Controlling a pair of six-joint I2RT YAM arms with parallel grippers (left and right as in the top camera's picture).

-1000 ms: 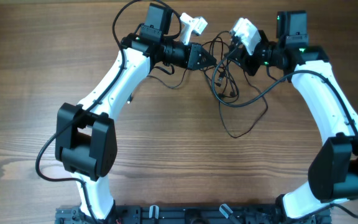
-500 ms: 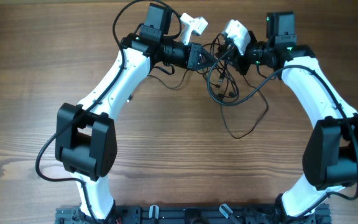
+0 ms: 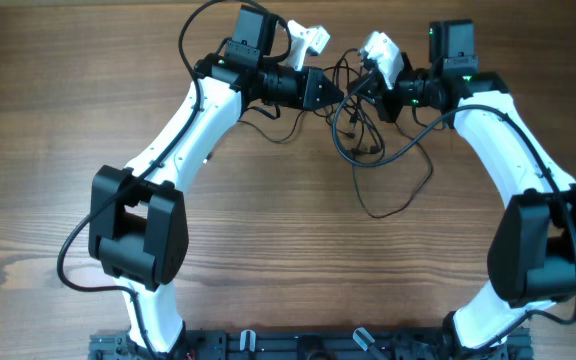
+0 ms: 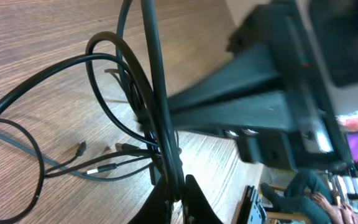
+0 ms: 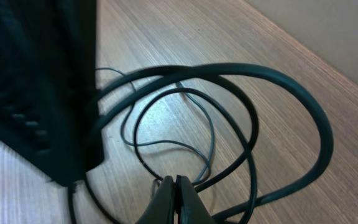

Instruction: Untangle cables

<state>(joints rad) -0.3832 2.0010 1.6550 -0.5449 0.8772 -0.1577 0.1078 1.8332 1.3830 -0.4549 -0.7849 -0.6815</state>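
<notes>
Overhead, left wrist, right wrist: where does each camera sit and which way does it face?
Overhead: above the table, facing straight down; left arm and right arm show fully, left gripper and right gripper meeting at the cables.
Left wrist: on the left arm, looking along its shut fingers at the cables, right gripper beyond.
Right wrist: on the right arm, looking past its shut fingertips at cable loops, left gripper filling the left side.
Shared: both wrist views see one tangle from opposite sides.
</notes>
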